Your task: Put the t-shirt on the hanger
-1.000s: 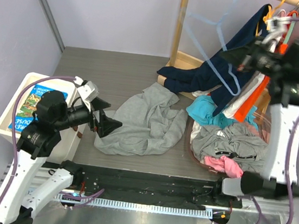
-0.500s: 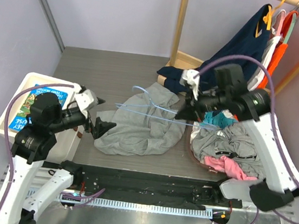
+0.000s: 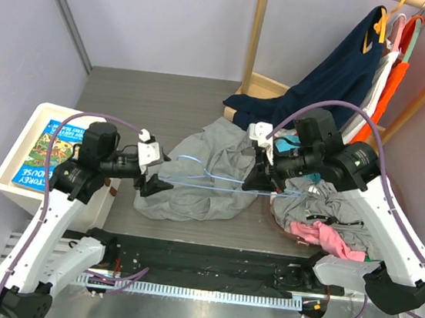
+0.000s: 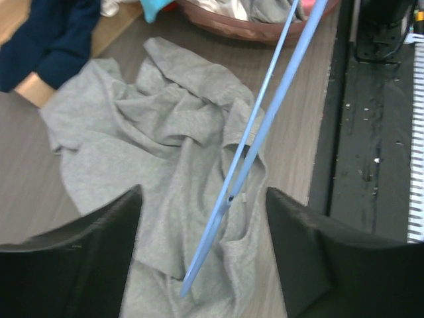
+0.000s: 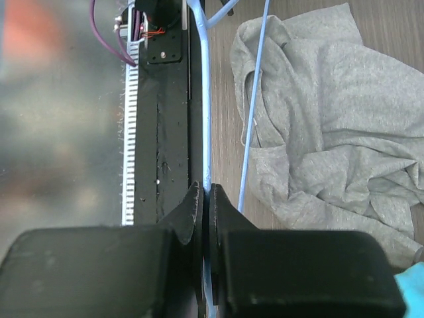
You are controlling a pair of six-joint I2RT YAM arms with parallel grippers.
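Tabletop [image 3: 142, 96]: t-shirt [image 3: 202, 181] crumpled; right wrist view shows right tool [image 5: 205, 195] pinching hanger [image 5: 205, 99]; left tool [image 4: 202, 192] spread.

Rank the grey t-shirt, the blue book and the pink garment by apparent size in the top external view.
1. t-shirt, largest
2. book, partly hidden
3. pink garment, smallest as far as it shows
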